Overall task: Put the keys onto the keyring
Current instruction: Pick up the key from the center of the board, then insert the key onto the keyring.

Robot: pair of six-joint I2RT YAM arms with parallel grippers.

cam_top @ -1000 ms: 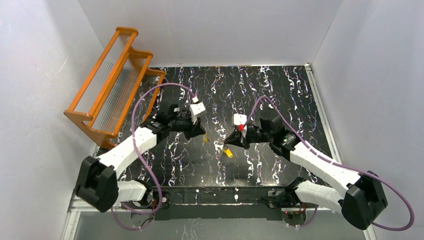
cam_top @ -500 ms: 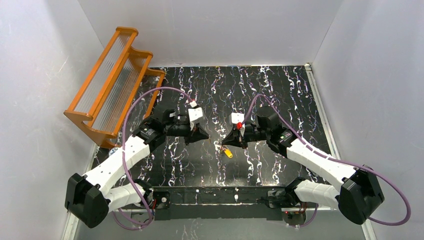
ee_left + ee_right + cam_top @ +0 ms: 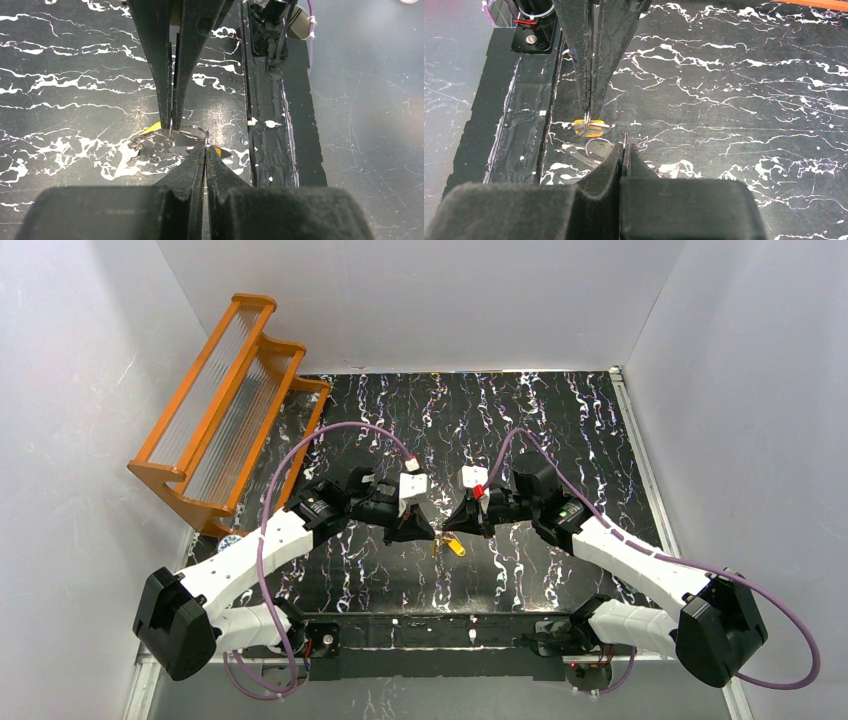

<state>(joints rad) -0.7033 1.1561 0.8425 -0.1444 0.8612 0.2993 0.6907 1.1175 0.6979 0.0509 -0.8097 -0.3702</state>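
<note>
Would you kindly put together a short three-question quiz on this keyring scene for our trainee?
1. True or false: the left gripper and right gripper meet almost tip to tip.
2. The key has a head coloured: A blue, B yellow, C green?
3. Fill in: both shut grippers pinch the thin wire ____.
Key: 1 true; 2 B; 3 keyring.

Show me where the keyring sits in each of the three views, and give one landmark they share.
Top external: too thin to make out; look where the left gripper and right gripper tips meet.
Left wrist: the keyring is a wire loop at centre, held between both grippers' tips.
Right wrist: keyring left of centre, beside the near fingertips.
Shared landmark: the black taped strip, in all three views.
</note>
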